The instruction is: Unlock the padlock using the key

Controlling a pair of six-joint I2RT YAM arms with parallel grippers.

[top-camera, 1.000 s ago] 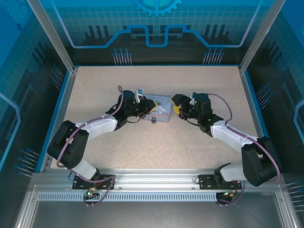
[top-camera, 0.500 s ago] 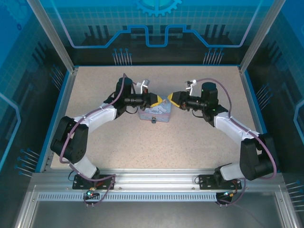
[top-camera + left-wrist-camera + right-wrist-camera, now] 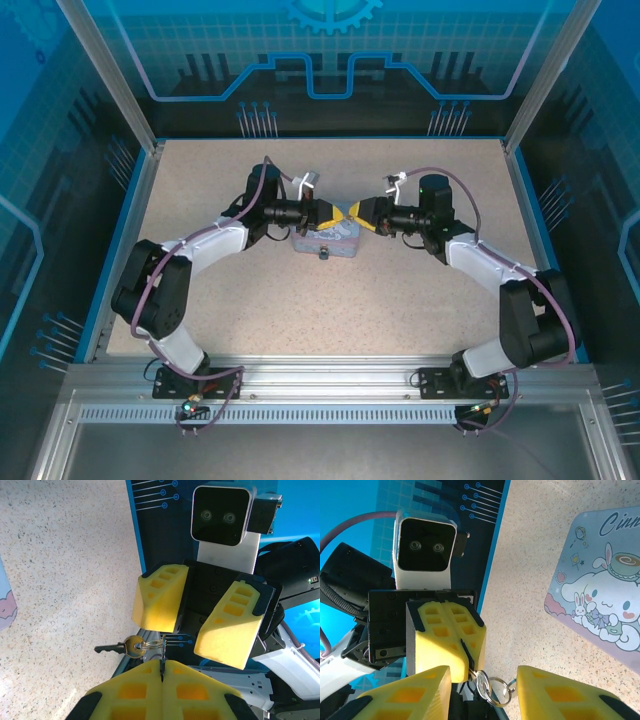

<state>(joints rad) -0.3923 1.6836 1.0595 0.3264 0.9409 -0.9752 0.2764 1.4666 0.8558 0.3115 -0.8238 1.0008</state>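
Table [image 3: 400,300] speckled beige; tin [image 3: 600,580] pale blue, cartoon print; pincer pads [image 3: 160,597] yellow; key [image 3: 133,646] brassy-headed.

Both arms [image 3: 210,262] are white with black joints, purple cables [image 3: 357,518] and yellow end effector fingers [image 3: 160,597].

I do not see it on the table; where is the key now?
In the left wrist view the key hangs on a ring pinched by the shut left gripper, facing the right gripper.
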